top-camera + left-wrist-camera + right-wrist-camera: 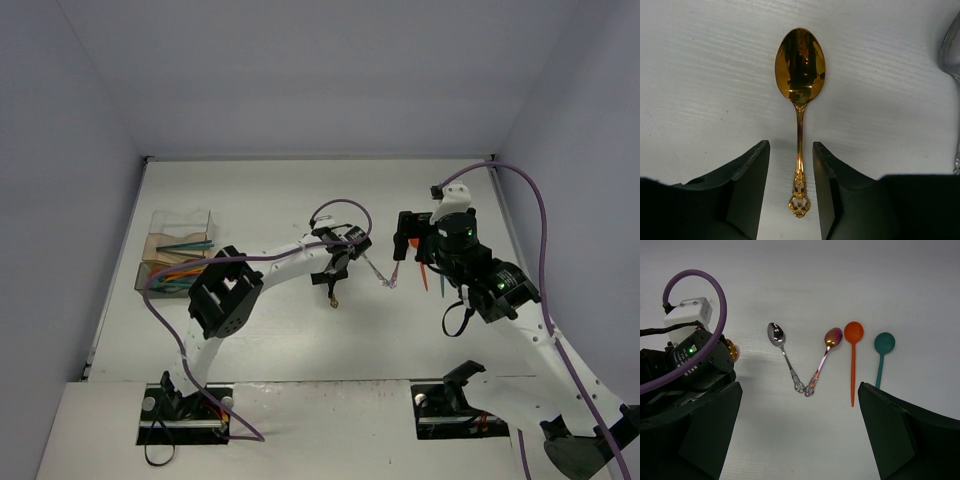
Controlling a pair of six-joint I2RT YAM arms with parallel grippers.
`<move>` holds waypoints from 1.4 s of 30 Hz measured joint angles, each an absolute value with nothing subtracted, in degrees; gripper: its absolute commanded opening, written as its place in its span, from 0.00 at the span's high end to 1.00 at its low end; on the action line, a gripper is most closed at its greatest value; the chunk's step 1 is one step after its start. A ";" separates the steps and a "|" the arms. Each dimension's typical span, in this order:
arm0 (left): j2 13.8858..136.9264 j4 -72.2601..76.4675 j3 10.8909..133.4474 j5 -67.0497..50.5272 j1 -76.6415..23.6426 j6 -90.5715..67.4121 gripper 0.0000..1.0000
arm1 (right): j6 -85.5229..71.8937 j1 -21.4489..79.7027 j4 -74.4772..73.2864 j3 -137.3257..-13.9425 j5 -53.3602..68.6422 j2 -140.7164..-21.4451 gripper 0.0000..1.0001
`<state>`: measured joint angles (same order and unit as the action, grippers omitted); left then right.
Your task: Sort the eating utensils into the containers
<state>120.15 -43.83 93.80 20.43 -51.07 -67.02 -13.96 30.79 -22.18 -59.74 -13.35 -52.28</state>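
Left tool (790, 145) straddles the gold spoon (800, 70); right tool (799, 389) stands wide and holds nothing.
Nearest, mid-worktop (260, 190), the gold spoon lies flat, bowl up. The left tool's dark fingers (752, 190) sit either side of its lower handle, set narrow, with a gap on each side and no contact seen. Just beyond, under the right tool, four spoons lie on the worktop. A silver spoon (776, 335) and a pink-tinted spoon (833, 336) meet at their handle ends in a V. An orange spoon (853, 332) and a teal spoon (884, 342) lie just beside them, apart from each other. Well apart at the left edge, the clear container (160, 222) holds slim teal and orange utensils; their kind cannot be told.
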 measured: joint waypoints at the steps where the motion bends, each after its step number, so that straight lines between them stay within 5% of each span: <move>1: 120.39 -43.83 93.80 20.41 -51.07 -67.45 0.68 | -13.94 30.79 -22.19 -59.69 -13.36 -52.23 0.00; 7: 122.07 -43.23 94.09 20.58 -51.07 -68.66 0.74 | -13.76 30.79 -22.26 -59.50 -13.48 -51.71 0.00; 13: 122.40 -42.72 94.23 20.76 -51.07 -69.44 1.00 | -13.69 30.79 -22.44 -59.08 -13.60 -50.59 0.00; 28: 114.21 -43.69 89.84 19.03 -47.21 -71.34 1.00 | -13.31 31.92 -23.03 -58.54 -14.32 -47.96 0.00; 42: 90.99 -43.65 89.45 14.35 -18.51 -72.64 1.00 | -12.92 32.34 -23.21 -58.54 -15.02 -48.80 0.00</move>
